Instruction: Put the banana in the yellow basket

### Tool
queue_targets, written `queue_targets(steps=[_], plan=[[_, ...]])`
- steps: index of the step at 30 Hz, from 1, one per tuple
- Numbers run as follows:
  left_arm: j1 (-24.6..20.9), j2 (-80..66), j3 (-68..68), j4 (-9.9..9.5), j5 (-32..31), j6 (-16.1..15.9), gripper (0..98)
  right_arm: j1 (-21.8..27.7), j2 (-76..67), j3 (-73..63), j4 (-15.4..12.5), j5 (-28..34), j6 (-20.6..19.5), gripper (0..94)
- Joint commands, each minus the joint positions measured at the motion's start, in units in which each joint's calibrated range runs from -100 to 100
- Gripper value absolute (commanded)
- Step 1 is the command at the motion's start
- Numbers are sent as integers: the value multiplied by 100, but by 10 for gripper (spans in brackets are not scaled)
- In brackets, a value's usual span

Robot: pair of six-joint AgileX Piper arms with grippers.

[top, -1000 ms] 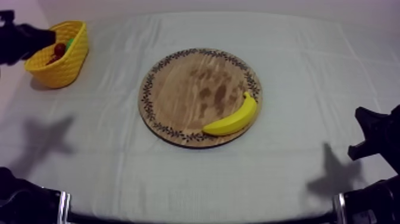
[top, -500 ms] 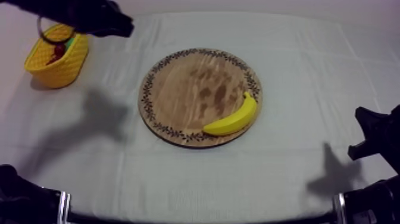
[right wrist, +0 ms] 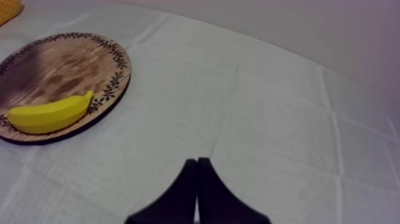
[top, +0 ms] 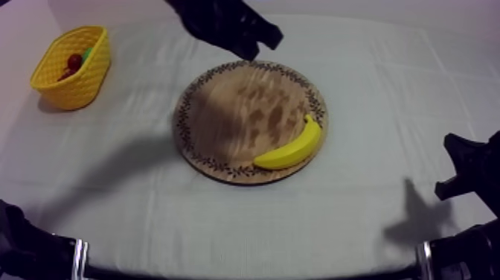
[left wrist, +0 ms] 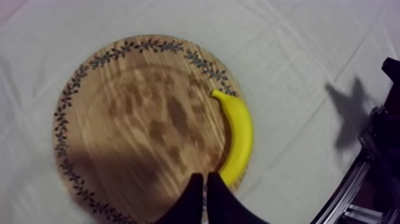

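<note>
1. Banana (top: 290, 147): well apart from the right arm (top: 469, 175), which sits low at the right edge of the counter (top: 357, 223).
2. At that arm's end, the right jaws: pressed together into a narrow wedge, clenched on nothing, above bare counter. From the right wrist, board and banana off to one side and well apart.
3. Banana, in detail: flat on the round wooden board (top: 223, 112), on its near right part. Curved along the patterned rim, with one end lying over the rim pattern and the stem end pointing to the far right. Apart from both arms.
4. Board: middle of the counter, dark blotches in the grain. Shaded across its left and far parts.
5. Left arm (top: 227, 26): in from the far side, held above the board's far rim. At its end, the left jaws: closed together as a thin wedge, gripping nothing. From the left wrist, tips in line with the board's rim close by the banana's blunt end, above it and not touching.
6. Yellow basket (top: 72, 65): far left of the counter, well apart from the board. Inside, a small red fruit (top: 74, 61) and something green (top: 87, 53), kind not clear.
</note>
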Motion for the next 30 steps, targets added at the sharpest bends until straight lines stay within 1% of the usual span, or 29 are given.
queue_targets(steps=[1, 4, 6, 7, 9, 14, 15, 17, 19, 21, 25, 30], plan=[[61, 310, -255, 4, 8, 43, 2, 1, 3, -3, 0, 0, 0, 2], [129, 395, -336, 3, -50, 108, 4, 1, 3, -3, 0, 0, 0, 2], [160, 394, -322, 23, -107, 113, 49, 1, 3, -3, 0, 0, 0, 2], [180, 389, -300, 30, -137, 112, 100, 1, 3, -3, 0, 0, 0, 2], [236, 371, -238, 28, -208, 113, 249, 1, 3, -3, 0, 0, 0, 2], [385, 361, 13, 32, -307, 237, 662, 1, 3, -3, 0, 0, 0, 2], [404, 374, 55, 40, -314, 274, 726, 1, 3, -3, 0, 0, 0, 2], [427, 417, 119, 69, -322, 323, 816, 1, 3, -3, 0, 0, 0, 2], [435, 480, 162, 110, -330, 353, 869, 1, 3, -3, 0, 0, 0, 2], [438, 560, 197, 158, -365, 363, 894, 1, 3, -3, 0, 0, 0, 2], [466, 792, 209, 233, -498, 341, 896, 1, 3, -3, 0, 0, 0, 2], [499, 1265, 22, 342, -553, 225, 884, 1, 3, -3, 0, 0, 0, 2]])
